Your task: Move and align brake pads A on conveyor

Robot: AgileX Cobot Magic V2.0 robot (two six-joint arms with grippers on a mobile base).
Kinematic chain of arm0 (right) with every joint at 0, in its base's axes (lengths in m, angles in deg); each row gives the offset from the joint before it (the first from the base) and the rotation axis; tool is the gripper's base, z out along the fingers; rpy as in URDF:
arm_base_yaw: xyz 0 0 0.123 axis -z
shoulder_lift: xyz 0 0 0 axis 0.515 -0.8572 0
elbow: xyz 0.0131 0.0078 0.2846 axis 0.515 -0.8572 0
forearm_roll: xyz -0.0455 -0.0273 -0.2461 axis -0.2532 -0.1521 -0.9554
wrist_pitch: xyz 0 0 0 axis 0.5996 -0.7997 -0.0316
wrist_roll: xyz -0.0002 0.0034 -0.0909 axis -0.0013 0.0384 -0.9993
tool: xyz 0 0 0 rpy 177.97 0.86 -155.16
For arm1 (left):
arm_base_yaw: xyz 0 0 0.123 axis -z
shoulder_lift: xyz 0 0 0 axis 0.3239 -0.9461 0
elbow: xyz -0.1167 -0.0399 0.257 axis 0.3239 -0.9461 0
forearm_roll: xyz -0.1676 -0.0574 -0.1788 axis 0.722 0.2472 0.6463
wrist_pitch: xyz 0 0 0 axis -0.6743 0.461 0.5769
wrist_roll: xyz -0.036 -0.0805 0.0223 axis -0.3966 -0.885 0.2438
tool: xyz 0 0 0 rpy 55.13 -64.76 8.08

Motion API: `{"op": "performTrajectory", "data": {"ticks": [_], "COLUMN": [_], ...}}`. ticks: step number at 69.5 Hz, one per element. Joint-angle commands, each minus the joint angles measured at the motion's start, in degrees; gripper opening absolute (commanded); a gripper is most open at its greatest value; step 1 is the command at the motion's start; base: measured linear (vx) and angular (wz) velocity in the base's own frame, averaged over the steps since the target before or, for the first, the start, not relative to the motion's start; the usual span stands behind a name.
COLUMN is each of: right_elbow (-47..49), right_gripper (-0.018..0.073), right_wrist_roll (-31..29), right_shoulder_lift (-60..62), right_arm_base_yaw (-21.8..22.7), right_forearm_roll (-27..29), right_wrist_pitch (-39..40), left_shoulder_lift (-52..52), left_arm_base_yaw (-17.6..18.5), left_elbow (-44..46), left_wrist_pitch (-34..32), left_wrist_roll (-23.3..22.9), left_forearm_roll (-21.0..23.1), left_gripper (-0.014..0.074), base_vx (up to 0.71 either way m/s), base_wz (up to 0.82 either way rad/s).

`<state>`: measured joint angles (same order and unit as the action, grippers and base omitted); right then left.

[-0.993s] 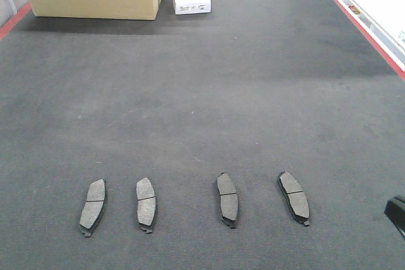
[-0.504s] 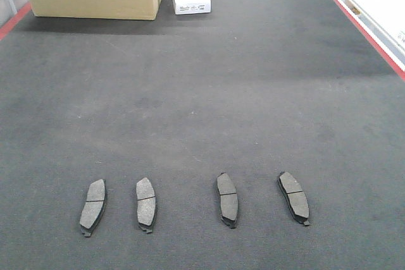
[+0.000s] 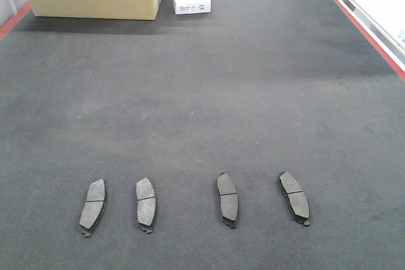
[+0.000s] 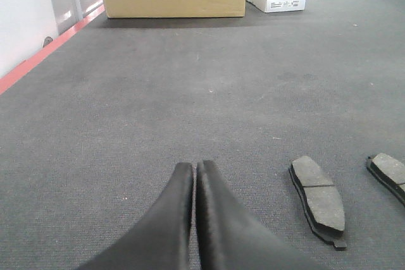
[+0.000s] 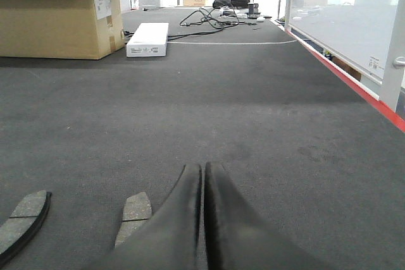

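Brake pads A point(image 3: 146, 204) lie in a row on the conveyor point(image 3: 202, 105).

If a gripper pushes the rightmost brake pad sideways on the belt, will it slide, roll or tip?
The rightmost brake pad lies flat and low, so tipping or rolling seems unlikely. The conveyor looks felt-like, so it may drag and pivot rather than glide. It looks rigid.

Only the wrist views show any of the robot. The left matte black, two-fingered end effector point(image 4: 195, 169) has smooth, softly curved fingers that broaden from narrow rounded tips. The right matte black end effector point(image 5: 203, 172) matches it in shape, with a faintly grainy, rubber-like surface. No markings are visible.
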<state>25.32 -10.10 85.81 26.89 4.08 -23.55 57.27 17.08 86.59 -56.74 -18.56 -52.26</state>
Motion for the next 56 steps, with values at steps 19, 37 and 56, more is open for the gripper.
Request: {"op": "performTrajectory", "data": {"ticks": [19,37,56], "right_elbow": [-0.37,-0.37,-0.37], "right_gripper": [-0.0006,-0.0006,-0.0006], "right_wrist_roll": [-0.3,-0.3,-0.3], "right_shoulder_lift": [0.57,0.57,0.57], "right_arm_base_yaw": [0.28,0.28,0.28], "right_forearm_roll": [-0.45,-0.45,-0.45], "right_wrist_pitch": [4.21,4.21,4.21], "left_shoulder_lift": [0.72,0.72,0.72], "left_arm_base_yaw": [0.41,0.41,0.41], "left_elbow": [-1.57,-1.57,-1.57], "left_wrist_pitch": [-4.18,-4.18,-4.18], "left_wrist_roll": [-0.6,-0.6,-0.6], "left_forearm_roll": [0.08,0.08,0.08], "left_gripper": [-0.0006,-0.0006,-0.0006], "base_vx": [0.0,0.0,0.0], "base_wz": [0.0,0.0,0.0]}}
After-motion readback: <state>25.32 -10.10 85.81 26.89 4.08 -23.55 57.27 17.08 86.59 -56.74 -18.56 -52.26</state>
